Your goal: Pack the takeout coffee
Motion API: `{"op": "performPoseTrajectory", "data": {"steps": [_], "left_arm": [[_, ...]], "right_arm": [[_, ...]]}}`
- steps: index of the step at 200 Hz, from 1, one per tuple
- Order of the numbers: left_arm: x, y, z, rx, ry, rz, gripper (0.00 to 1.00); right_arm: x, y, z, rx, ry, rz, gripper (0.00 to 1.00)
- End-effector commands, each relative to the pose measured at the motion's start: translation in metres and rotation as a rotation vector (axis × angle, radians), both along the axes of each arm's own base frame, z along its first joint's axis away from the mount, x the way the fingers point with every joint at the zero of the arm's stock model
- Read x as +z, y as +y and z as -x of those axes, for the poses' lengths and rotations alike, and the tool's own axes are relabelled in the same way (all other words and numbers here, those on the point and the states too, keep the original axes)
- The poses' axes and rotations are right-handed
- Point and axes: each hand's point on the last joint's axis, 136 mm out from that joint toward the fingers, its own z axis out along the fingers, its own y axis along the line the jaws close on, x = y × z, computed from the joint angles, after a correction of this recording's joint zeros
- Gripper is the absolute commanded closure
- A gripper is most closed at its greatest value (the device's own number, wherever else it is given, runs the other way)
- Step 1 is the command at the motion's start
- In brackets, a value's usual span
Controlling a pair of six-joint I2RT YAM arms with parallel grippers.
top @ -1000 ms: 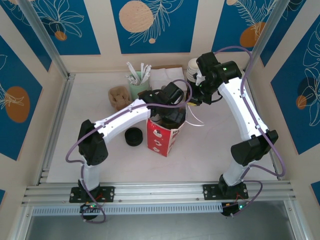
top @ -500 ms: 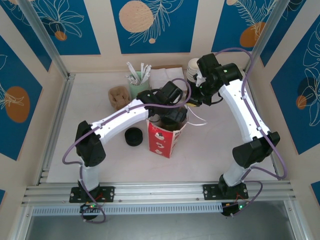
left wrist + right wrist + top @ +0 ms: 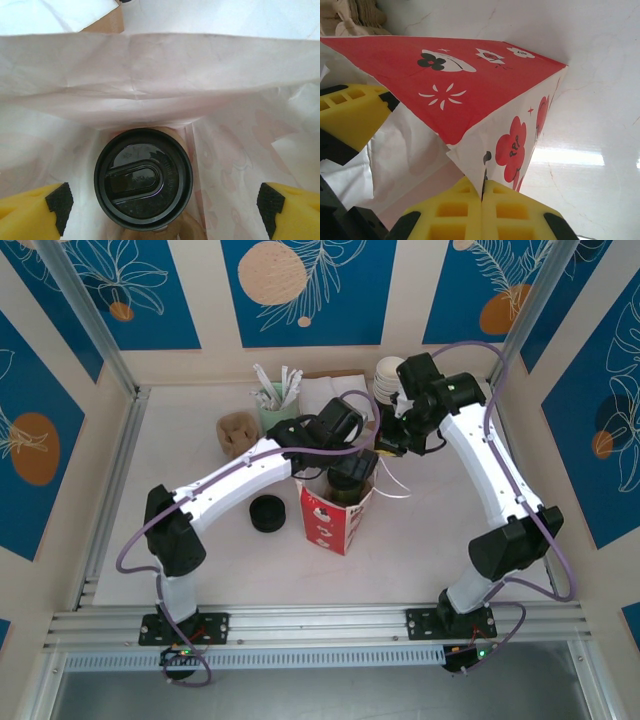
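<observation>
Left wrist view: the takeout coffee stands inside the paper bag, between the wide-spread fingers of the left gripper, apparently untouched; the right gripper pinches the bag's rim between closed fingers.

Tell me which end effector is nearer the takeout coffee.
Left. The left end effector hangs open over the takeout coffee inside the paper bag; the right end effector pinches the bag's rim beside it.
</observation>
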Motion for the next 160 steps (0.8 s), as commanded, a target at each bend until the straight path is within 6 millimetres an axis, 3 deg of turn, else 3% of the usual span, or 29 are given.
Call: {"op": "performPoseTrajectory", "data": {"steps": [1,58,100,127,160], "left_arm": [[0.071,-0.005,0.010,-0.037,-0.076,0.153,0.06],[0.117,0.009,0.028,-0.063,-0.107,0.244,0.18],[0.150,0.040,0.017,0.036,-0.173,0.287,0.19],[0.156,0.072,0.002,0.149,-0.192,0.282,0.19],[0.146,0.100,-0.013,0.239,-0.186,0.248,0.18]], "right_arm": [[0.009,0.001,0.006,0.009,-0.024,-0.048,1.00],[0.015,0.002,0.001,0.045,-0.110,-0.105,1.00],[0.022,0.006,0.001,0.091,-0.198,-0.173,1.00],[0.026,0.010,0.006,0.126,-0.237,-0.221,1.00],[0.029,0.018,0.016,0.194,-0.303,-0.291,1.00]]}}
